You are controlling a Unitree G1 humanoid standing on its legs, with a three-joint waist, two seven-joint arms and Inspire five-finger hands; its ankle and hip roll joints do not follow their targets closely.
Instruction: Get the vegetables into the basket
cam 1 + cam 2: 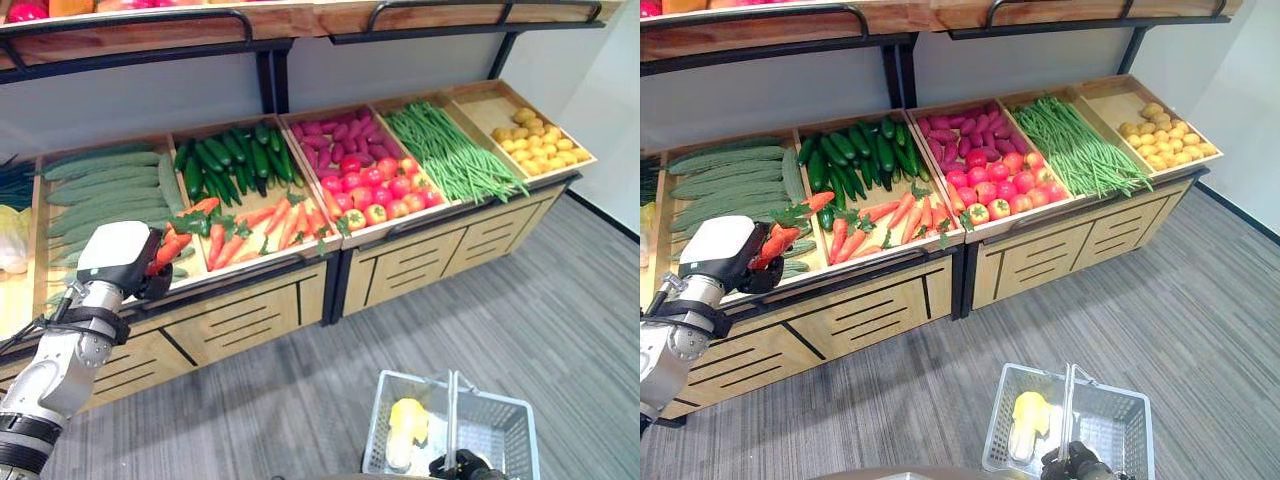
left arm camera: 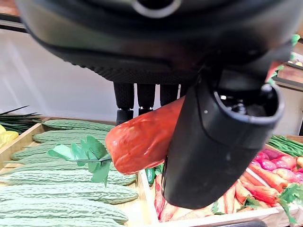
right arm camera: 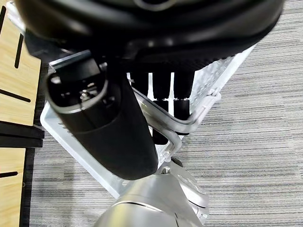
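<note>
Carrot (image 1: pixel 166 250) clamped in left hand (image 1: pixel 140 270) over display front edge, light grey plastic basket (image 1: pixel 500 425) on grey floor well apart
Eye views: bins of bitter gourds (image 1: pixel 100 190), cucumbers (image 1: pixel 230 160), carrots (image 1: pixel 265 225), tomatoes (image 1: pixel 385 190), green beans (image 1: pixel 455 155); yellow item (image 1: pixel 408 415) in basket. Left wrist: fingers (image 2: pixel 146 97) and thumb curled round carrot. Right wrist: right hand (image 3: pixel 123 52) fingers (image 3: pixel 161 90) hooked round basket handle (image 3: pixel 163 118). No legible writing

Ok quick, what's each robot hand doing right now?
Left hand: closed around a carrot.
Right hand: closed around the basket's handle.
</note>
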